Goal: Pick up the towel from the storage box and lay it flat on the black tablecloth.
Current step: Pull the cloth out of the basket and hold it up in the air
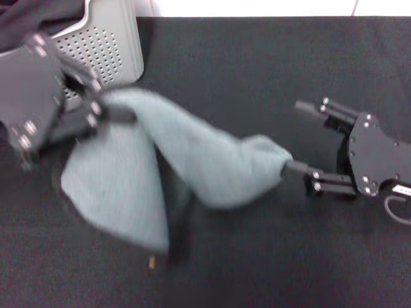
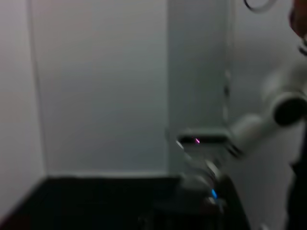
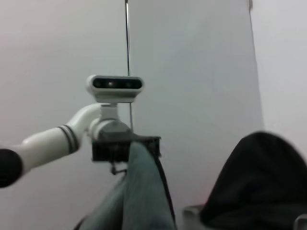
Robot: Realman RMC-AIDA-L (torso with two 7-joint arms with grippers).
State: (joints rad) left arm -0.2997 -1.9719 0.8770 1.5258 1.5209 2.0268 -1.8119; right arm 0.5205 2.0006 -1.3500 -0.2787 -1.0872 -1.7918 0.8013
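The grey-green towel (image 1: 192, 160) hangs stretched above the black tablecloth (image 1: 257, 64). My left gripper (image 1: 115, 114), just in front of the storage box (image 1: 106, 45), is shut on the towel's upper corner. The rest of the towel droops to the cloth below it. My right gripper (image 1: 294, 138) is open, its fingers wide apart, and the towel's far end rests against the tip of its nearer finger (image 1: 298, 170). In the right wrist view the left gripper (image 3: 125, 149) holds the towel (image 3: 139, 196), which hangs down from it.
A matt black fabric bundle (image 1: 32, 19) lies in the storage box at the back left; it also shows in the right wrist view (image 3: 259, 182). A white wall runs behind the table. The left wrist view shows my right arm (image 2: 268, 112) above the tablecloth (image 2: 96, 201).
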